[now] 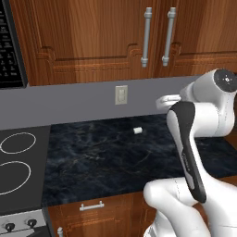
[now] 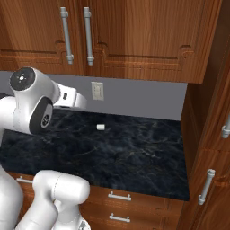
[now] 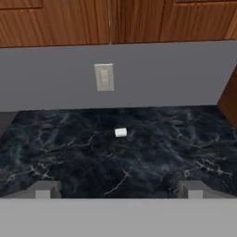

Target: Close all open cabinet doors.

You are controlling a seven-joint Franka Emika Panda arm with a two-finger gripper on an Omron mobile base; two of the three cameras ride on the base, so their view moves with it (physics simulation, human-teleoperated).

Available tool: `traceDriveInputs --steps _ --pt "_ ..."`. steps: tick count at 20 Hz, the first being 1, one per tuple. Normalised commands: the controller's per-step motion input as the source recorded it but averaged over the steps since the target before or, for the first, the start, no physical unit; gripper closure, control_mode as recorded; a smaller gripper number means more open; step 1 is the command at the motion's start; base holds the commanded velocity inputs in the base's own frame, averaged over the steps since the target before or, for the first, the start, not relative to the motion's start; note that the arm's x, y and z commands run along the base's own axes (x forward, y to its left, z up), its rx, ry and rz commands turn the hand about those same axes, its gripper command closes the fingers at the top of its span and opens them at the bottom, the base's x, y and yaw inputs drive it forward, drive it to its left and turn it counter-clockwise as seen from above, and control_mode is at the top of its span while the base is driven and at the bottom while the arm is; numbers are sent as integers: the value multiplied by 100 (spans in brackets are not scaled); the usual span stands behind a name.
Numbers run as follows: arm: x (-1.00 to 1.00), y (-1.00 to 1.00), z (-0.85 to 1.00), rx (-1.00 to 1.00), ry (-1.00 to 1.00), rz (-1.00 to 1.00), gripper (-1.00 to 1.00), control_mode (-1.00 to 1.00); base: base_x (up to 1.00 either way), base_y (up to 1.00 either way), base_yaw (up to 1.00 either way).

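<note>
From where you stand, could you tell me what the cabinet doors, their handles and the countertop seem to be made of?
The cabinet doors look like reddish-brown wood with a smooth sheen: visible grain and raised-panel moulding. Their bar handles look like brushed grey metal, matte and evenly coloured. The countertop looks like polished black marble or similar stone, given its pale veining, though a rendered surface leaves that open.

No readable text — microwave panel (image 1: 10, 46) blurred.
</note>
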Motion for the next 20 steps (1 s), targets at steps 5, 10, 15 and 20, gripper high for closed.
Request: traceDriveInputs --steps 5,10,15,20 --pt "-23 0 -24 -14 5 2 -100 -100 0 0 0" --pt "-10 2 -26 0 12 0 -100 -100 0 0 0" --pt "0 0 0 2 0 0 -100 -100 0 0 0" --pt "0 0 0 0 0 0 -100 -100 0 0 0"
